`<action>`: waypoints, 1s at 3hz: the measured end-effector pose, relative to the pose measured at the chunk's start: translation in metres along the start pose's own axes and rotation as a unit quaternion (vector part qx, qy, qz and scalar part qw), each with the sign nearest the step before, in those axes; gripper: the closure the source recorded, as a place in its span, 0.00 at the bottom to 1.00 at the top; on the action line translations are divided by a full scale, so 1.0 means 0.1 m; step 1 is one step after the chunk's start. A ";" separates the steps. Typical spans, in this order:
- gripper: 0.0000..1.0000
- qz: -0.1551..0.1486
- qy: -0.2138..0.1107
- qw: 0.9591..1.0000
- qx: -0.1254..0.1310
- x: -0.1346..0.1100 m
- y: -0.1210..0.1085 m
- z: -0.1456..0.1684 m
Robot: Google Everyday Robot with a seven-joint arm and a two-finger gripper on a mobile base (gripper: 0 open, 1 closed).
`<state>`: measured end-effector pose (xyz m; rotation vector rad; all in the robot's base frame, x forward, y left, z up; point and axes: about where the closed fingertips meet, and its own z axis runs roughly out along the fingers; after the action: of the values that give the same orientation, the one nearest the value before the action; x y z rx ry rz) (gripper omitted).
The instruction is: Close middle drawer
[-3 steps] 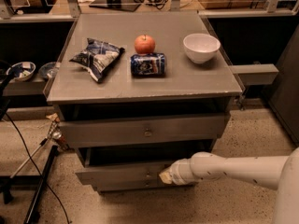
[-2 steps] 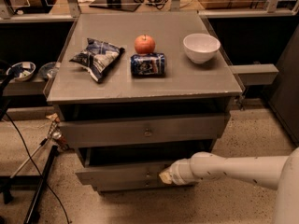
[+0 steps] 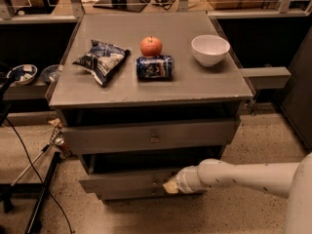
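Camera view: gripper (image 3: pixel 170 185) sits low, centre of frame, tip against the front of the middle drawer (image 3: pixel 122 183), just right of its knob (image 3: pixel 155 182). Can't tell if it is open or closed. Drawer is lower centre, under the top drawer (image 3: pixel 146 136), and sticks out with a dark gap above its front. My read: contact is made but the closing isn't done. What's left is pushing the front in flush. Tabletop (image 3: pixel 204 84) holds an apple (image 3: pixel 151 46), a can (image 3: pixel 154 67) and a bowl (image 3: pixel 210 49).
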<state>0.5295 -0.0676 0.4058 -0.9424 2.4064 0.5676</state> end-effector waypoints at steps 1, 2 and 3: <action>0.04 0.000 0.000 1.000 0.000 0.00 0.00 0.00; 0.00 0.000 0.000 1.000 0.000 0.00 0.00 0.00; 0.00 0.000 0.000 1.000 0.000 0.00 0.00 0.00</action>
<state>0.5294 -0.0675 0.4058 -0.9425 2.4064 0.5677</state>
